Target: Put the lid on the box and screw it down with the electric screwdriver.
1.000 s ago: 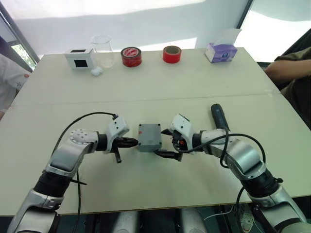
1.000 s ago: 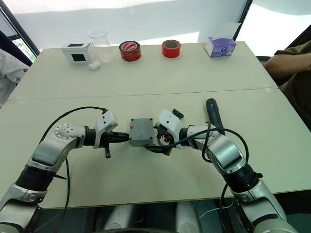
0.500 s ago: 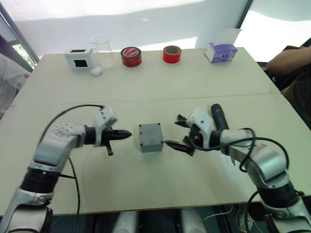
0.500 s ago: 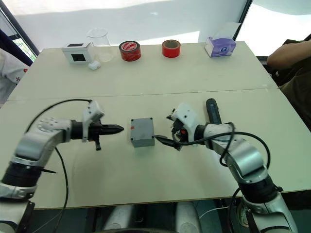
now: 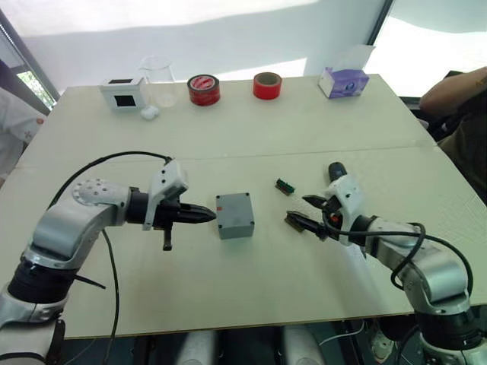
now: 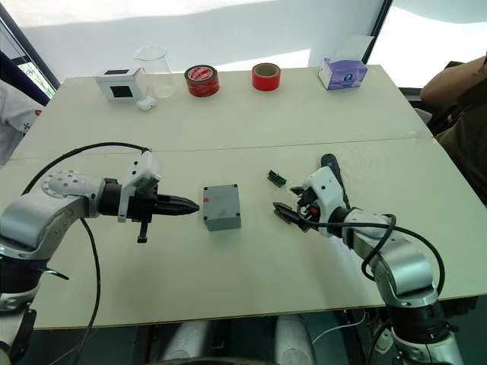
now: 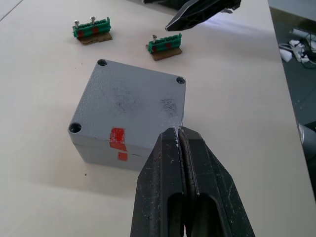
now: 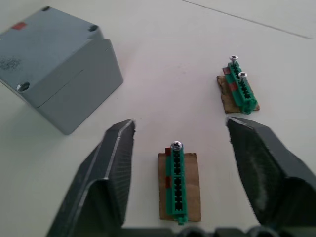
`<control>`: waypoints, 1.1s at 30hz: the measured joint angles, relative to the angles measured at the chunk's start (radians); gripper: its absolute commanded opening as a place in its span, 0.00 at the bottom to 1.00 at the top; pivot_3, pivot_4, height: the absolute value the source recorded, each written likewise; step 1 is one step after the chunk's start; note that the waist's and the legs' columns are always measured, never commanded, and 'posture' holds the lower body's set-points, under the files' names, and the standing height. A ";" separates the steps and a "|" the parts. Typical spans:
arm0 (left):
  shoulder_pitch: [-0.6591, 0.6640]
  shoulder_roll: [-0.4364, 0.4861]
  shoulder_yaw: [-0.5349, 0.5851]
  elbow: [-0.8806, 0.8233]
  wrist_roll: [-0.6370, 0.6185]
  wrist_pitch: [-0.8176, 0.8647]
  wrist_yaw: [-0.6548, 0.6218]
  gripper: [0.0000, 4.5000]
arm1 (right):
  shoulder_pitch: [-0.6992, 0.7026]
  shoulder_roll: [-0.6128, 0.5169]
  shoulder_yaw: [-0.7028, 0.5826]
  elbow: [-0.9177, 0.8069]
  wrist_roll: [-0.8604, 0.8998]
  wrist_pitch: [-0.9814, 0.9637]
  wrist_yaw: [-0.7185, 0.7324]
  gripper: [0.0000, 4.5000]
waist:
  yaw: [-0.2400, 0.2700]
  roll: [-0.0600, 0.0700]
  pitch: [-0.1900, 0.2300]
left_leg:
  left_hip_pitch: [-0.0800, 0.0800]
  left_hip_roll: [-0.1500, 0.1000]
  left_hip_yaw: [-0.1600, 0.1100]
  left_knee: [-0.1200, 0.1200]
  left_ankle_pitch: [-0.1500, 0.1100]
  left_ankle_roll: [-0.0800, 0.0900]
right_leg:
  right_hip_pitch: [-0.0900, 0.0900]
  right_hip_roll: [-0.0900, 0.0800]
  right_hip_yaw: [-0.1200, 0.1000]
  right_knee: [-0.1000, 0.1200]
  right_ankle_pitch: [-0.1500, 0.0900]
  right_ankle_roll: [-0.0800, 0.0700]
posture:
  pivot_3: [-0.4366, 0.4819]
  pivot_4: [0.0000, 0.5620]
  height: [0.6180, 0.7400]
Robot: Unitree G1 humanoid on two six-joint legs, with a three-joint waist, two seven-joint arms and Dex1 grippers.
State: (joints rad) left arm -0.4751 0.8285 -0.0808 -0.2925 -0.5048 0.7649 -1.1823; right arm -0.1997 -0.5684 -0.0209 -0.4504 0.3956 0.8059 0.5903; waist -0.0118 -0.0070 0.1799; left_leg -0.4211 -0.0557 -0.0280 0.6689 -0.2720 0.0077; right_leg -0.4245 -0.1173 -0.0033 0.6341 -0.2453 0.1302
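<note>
box, lid already seated, sits mid-table between the grippers: left gripper pressed together just beside it, right gripper spread over a green screw strip, apparently readying the fastening.

One grey box, lid on. One electric screwdriver. Two green screw holders: one, other; three screws standing in them. Two tape rolls. One glass beaker. One white box with black window. One tissue box. Two grippers: left gripper, right gripper.
</note>
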 measured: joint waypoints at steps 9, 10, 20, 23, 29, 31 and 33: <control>0.005 0.017 -0.024 0.014 0.018 -0.031 -0.014 0.00 | -0.001 0.017 0.038 0.040 -0.023 -0.018 -0.026 0.38 | 0.001 0.000 0.000 | 0.000 0.000 0.000 0.000 0.000 0.000 | 0.000 0.000 0.000 0.000 0.000 0.000 | 0.48 0.27 1.00; 0.007 0.017 -0.024 0.014 0.019 -0.032 -0.014 0.00 | 0.000 0.017 0.038 0.043 -0.023 -0.018 -0.026 0.38 | 0.001 0.000 0.000 | 0.000 0.000 0.000 0.000 0.000 0.000 | 0.000 0.000 0.000 0.000 0.000 0.000 | 0.48 0.27 1.00; 0.008 0.014 -0.034 0.018 0.022 -0.033 -0.013 0.00 | 0.001 0.017 0.047 0.064 -0.029 -0.031 -0.023 0.32 | 0.000 0.000 0.000 | 0.000 0.000 0.000 0.000 0.000 0.000 | 0.000 0.000 0.000 0.000 0.000 0.000 | 0.48 0.27 1.00; 0.006 0.012 -0.042 0.021 0.023 -0.033 -0.013 0.00 | 0.001 0.018 0.047 0.067 -0.030 -0.039 -0.024 0.13 | 0.000 0.000 0.000 | 0.000 0.000 0.000 0.000 0.000 0.000 | 0.000 0.000 0.000 0.000 0.000 0.000 | 0.48 0.27 1.00; 0.003 0.010 -0.045 0.027 0.023 -0.035 -0.011 0.00 | 0.001 0.019 0.049 0.071 -0.031 -0.048 -0.025 0.02 | 0.000 0.000 0.000 | 0.000 0.000 0.000 0.000 0.000 0.000 | 0.000 0.000 0.000 0.000 0.000 0.000 | 0.48 0.27 1.00; 0.003 0.010 -0.045 0.029 0.023 -0.036 -0.010 0.00 | 0.001 0.019 0.049 0.071 -0.031 -0.048 -0.025 0.02 | 0.000 0.000 0.000 | 0.000 0.000 0.000 0.000 0.000 0.000 | 0.000 0.000 0.000 0.000 0.000 0.000 | 0.48 0.27 1.00; 0.003 0.010 -0.045 0.030 0.023 -0.037 -0.009 0.00 | 0.001 0.019 0.049 0.071 -0.030 -0.048 -0.025 0.02 | 0.000 0.000 0.000 | 0.000 0.000 0.000 0.000 0.000 0.000 | 0.000 0.000 0.000 0.000 0.000 0.000 | 0.48 0.27 1.00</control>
State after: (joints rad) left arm -0.4723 0.8385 -0.1262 -0.2622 -0.4820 0.7284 -1.1911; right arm -0.1986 -0.5495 0.0278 -0.3795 0.3656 0.7579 0.5657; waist -0.0114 -0.0070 0.1799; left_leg -0.4210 -0.0557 -0.0281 0.6689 -0.2719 0.0076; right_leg -0.4244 -0.1173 -0.0034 0.6342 -0.2453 0.1303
